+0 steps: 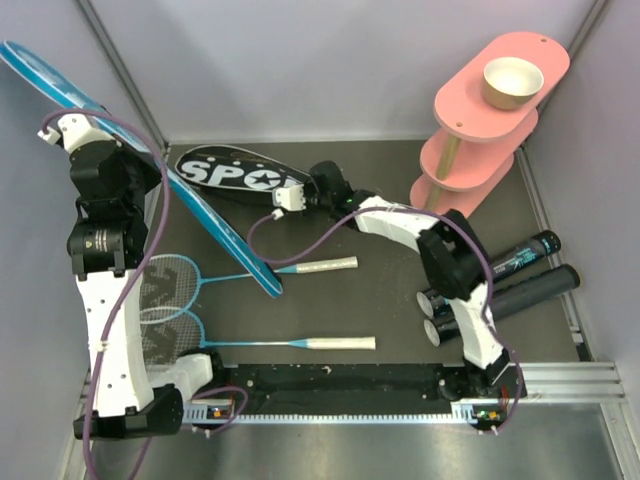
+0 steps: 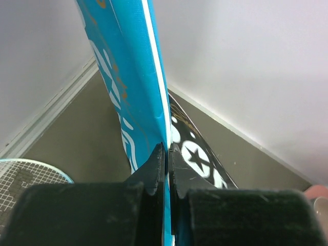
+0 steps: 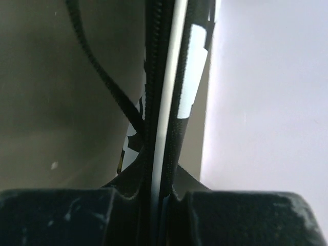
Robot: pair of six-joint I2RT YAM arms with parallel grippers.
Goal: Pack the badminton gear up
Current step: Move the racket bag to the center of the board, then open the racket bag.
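Note:
My left gripper is shut on the edge of the blue racket bag and holds it tilted from the far left corner down to the table; the fingertips pinch its edge. My right gripper is shut on the zip edge of the black racket bag lettered SPORT, seen edge-on in the right wrist view. Two blue rackets lie at the near left. Two black tubes lie at the right. No shuttlecocks show.
A pink three-tier stand stands at the far right with a tan bowl on its top tier. The racket grips point to the middle of the table. Grey walls close in the back and sides.

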